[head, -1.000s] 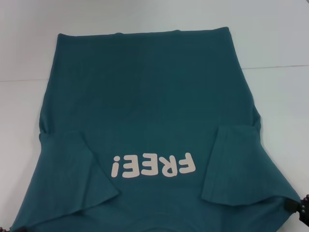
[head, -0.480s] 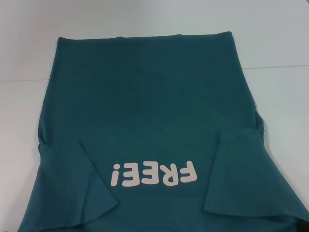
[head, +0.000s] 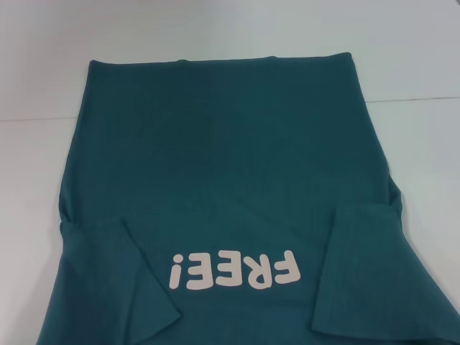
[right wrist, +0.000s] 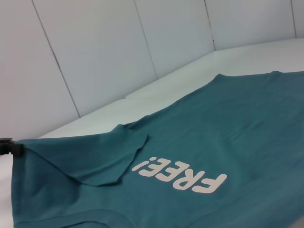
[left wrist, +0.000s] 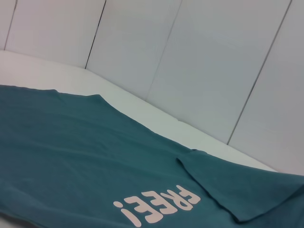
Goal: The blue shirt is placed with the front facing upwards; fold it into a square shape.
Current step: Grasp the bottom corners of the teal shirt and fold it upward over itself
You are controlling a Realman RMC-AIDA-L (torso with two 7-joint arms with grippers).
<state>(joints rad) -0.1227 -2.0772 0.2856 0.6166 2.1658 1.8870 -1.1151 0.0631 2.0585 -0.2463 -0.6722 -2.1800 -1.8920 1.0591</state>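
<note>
The blue shirt point(head: 223, 165) lies front up on the white table, its cream "FREE!" print point(head: 233, 269) near my side and its hem at the far end. Both sleeves are folded inward, one point(head: 136, 287) left of the print and one point(head: 366, 273) right of it. The collar end runs off the head view's bottom edge. In the right wrist view the shirt point(right wrist: 228, 123) has one near corner lifted and pulled taut to a small black part of my left gripper point(right wrist: 5, 146), shut on it. My right gripper is out of view. The left wrist view shows the shirt point(left wrist: 71, 156), the table and the wall.
The white table point(head: 417, 144) shows bare on both sides of the shirt and beyond the hem. A white panelled wall point(left wrist: 190, 61) stands behind the table's far edge in the wrist views.
The shirt has slid toward me: print, sleeves and hem sit lower in the head view. The black gripper part seen at the bottom right corner one second ago has left the view.
</note>
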